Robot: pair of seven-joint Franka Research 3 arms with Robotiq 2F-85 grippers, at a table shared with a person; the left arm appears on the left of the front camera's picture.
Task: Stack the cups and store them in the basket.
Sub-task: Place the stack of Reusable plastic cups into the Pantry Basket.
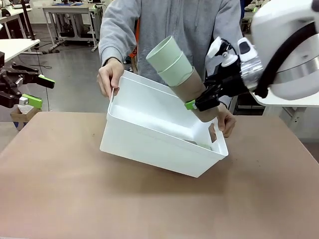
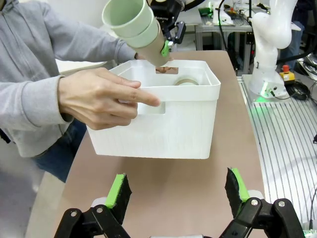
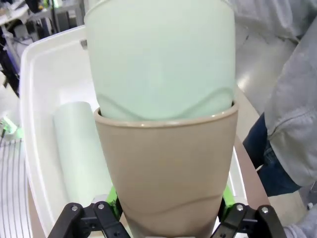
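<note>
Above the brown table (image 1: 60, 174), the white basket (image 1: 149, 144) is held tilted by a person's two hands (image 1: 109, 74), one at each end. Inside it, one pale mint cup (image 3: 79, 148) is seen lying on its side against the floor. A nested stack of cups (image 1: 182, 74) is held slanted over the basket's rim: one tan cup outermost with two mint cups set inside. The right gripper (image 1: 197, 103) is closed around the tan cup's lower part. The left gripper (image 2: 178, 191) is held spread wide with nothing between its fingers, well apart from the basket.
</note>
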